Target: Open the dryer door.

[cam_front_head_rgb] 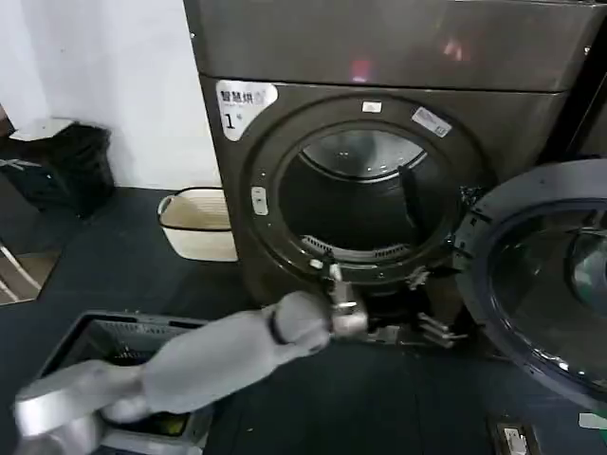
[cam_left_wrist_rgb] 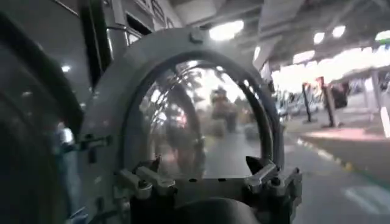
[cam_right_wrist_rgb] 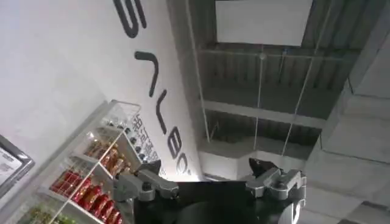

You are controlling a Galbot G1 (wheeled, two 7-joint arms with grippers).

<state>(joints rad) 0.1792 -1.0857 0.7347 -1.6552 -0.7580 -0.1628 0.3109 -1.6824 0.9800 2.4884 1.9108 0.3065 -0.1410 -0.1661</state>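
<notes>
Dryer door (cam_front_head_rgb: pixel 545 275) swung wide rightward, upright; left gripper (cam_front_head_rgb: pixel 417 327) fingers spread, released.

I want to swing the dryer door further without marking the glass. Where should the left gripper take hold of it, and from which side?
Probably the chrome ring of the dryer door at its free edge, opposite the hinge on the dryer. The door stands swung out to the robot's right, so come from its left, one finger on each face of the rim. The open left gripper is low, by the opening's bottom edge.
</notes>
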